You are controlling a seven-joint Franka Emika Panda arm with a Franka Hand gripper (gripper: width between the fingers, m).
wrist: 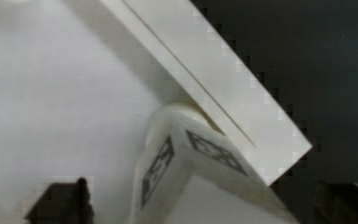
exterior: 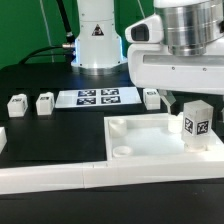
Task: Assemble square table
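The square tabletop [exterior: 150, 140] lies flat on the black table, rim up, at the exterior view's right. My gripper [exterior: 190, 100] is open around one white tagged leg [exterior: 195, 122], which is upright at the tabletop's right corner. In the wrist view the leg [wrist: 194, 160] sits between my dark fingers [wrist: 60, 200], right by the tabletop's raised rim [wrist: 211, 70]. Whether the leg's lower end touches the slab I cannot tell. Three more legs lie loose behind it: two at the left [exterior: 16, 104] [exterior: 44, 103] and one near the gripper [exterior: 151, 98].
The marker board [exterior: 97, 97] lies flat behind the tabletop, in front of the arm's base [exterior: 97, 40]. The long white border wall [exterior: 60, 178] runs along the front edge against the tabletop.
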